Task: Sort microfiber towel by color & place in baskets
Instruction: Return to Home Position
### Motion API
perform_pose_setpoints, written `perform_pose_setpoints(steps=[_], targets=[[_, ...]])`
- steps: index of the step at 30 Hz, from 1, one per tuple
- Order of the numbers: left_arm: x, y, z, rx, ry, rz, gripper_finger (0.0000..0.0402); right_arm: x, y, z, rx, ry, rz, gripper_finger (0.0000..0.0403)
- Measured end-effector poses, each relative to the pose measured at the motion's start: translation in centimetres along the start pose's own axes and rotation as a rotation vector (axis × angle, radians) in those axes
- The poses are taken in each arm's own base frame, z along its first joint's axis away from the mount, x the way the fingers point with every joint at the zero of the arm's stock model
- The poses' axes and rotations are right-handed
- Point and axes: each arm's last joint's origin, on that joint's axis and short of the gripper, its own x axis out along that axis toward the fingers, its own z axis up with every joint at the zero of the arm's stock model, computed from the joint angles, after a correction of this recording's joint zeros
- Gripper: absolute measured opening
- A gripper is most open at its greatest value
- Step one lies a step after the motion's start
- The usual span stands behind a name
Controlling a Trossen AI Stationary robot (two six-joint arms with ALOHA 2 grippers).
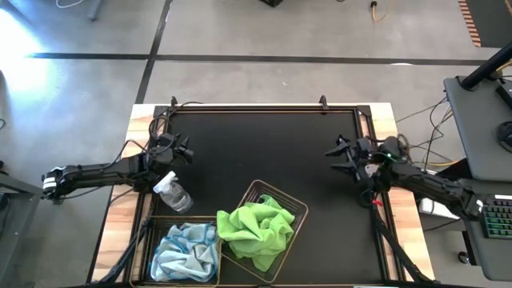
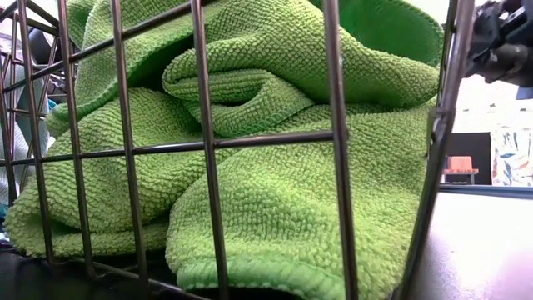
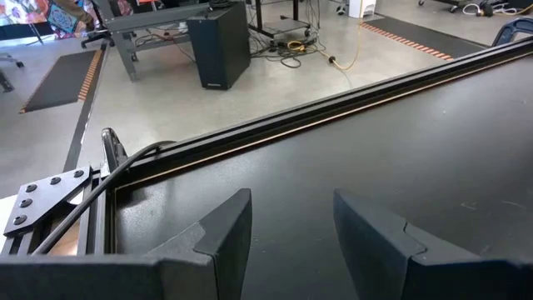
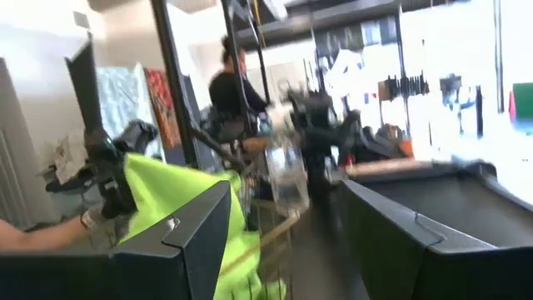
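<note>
Two pincers empty, both baskets loaded by colour.
At the left edge of the black mat [image 1: 272, 144] the left pincer [image 1: 184, 150] hovers, fingers parted wide with nothing between them, well apart from the cloths, which I judge fits an arm going to rest. Just beside it stands the spray bottle [image 1: 174, 192], near the left basket [image 1: 160, 217], which sits at the near edge of the bench [image 1: 120, 220] and holds the pale blue towels [image 1: 186, 250], crumpled within its rim. Next along, set askew, the right basket [image 1: 282, 194] holds the lime green towels [image 1: 256, 228], heaped and spilling over the wire, probably because they were dropped in loosely. At the mat's right edge the right pincer [image 1: 340, 156] hovers, likewise parted and holding nothing. Sorting appears complete.
</note>
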Motion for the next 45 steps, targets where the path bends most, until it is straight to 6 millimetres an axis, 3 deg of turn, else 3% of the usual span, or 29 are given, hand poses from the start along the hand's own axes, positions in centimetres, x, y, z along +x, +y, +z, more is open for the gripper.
perform_pose_setpoints(steps=[20,30,38,45], targets=[[0.0,0.0,0.0,0.0,0.0,0.0,0.0155,-1.5,2.2,1.3,-0.112,-0.142,0.088,0.0215],[0.0,0.0,0.0,0.002,0.002,0.001,0.0155,-1.4,1.8,0.4,-0.063,-0.071,0.057,0.0215],[0.0,0.0,0.0,0.004,0.003,0.001,0.0155,-1.6,0.9,-2.6,0.071,0.173,0.019,0.0215],[0.0,0.0,0.0,0.004,0.004,0.001,0.0155,-1.5,0.9,-2.8,0.073,0.192,0.019,0.0215]])
